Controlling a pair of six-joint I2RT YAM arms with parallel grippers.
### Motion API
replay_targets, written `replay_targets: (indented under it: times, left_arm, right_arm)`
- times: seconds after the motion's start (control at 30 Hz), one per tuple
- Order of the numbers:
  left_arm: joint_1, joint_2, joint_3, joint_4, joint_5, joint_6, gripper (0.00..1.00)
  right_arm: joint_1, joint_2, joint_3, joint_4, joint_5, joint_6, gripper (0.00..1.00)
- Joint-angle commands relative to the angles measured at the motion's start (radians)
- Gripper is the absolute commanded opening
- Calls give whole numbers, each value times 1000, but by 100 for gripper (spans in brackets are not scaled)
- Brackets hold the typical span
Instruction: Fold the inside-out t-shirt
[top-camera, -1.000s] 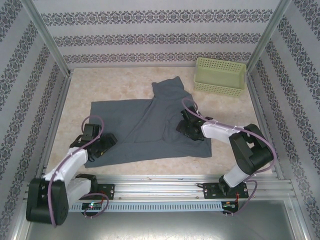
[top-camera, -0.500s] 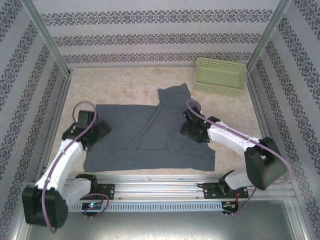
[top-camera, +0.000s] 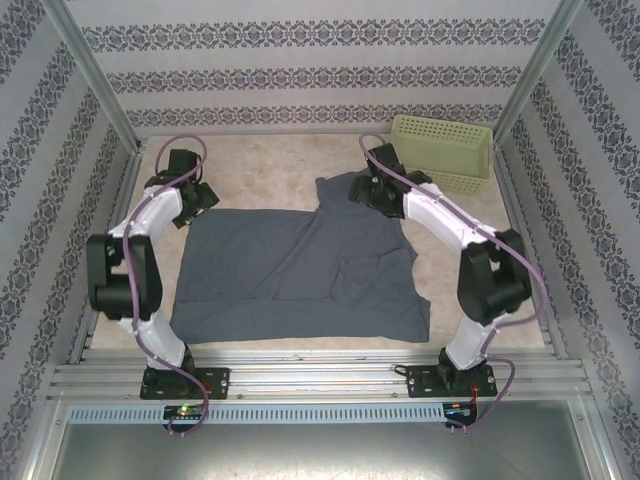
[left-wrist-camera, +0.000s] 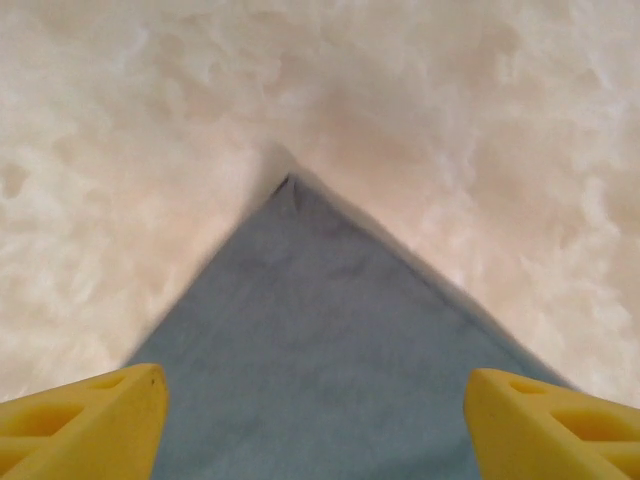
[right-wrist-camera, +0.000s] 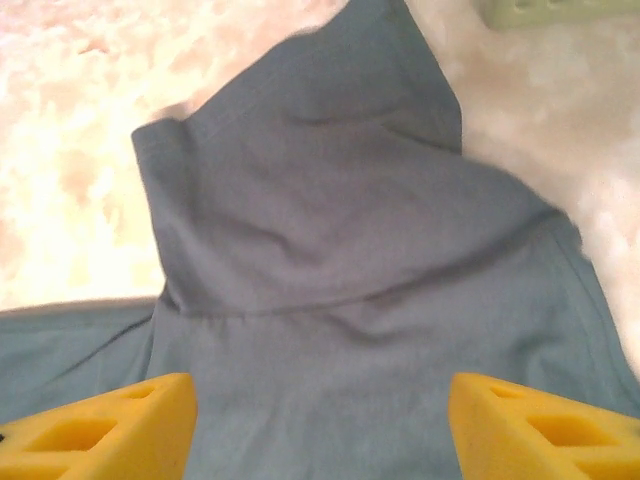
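The slate blue-grey t-shirt (top-camera: 300, 270) lies spread flat on the pale desk (top-camera: 270, 165), nearer the arms than the pale green basket (top-camera: 440, 150) and to its left. One narrow part of the cloth reaches up toward the basket's left end, close to it but apart. The right tool (right-wrist-camera: 320, 385) hovers over that part, just left of the basket, its yellow fingers (right-wrist-camera: 540, 420) spread wide and gripping nothing. The left tool (left-wrist-camera: 315, 385) is well apart from the basket, over the shirt corner farthest to its left, jaws also wide and empty.
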Motion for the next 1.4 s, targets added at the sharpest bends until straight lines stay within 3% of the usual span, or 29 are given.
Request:
replay_targets:
  times: [0.0,0.33,0.8,0.9,1.1,1.37]
  left_arm:
    - [15,106,114,-28,0,34,76]
    - [51,328,295,-118,-8,27,66]
    - [90,370,271,-121,32,24,24]
    - [102,338,229,-103,29,21,13]
    - [112,268,141,-69,-7,20,1]
    - [128,212,70,-38,15,3,0]
  right_arm:
    - [-9,92,118,-40,-5,-108,67]
    - [-35,397,462,-152,22,-188,68]
    - [-93,812,1085,-472,104,-227,68]
    - [-98,855,1135,-478,99,-227,68]
    - [-98,899,1151,-478,94,-212,67]
    - [-99,952,1233,-525,111,-189,53]
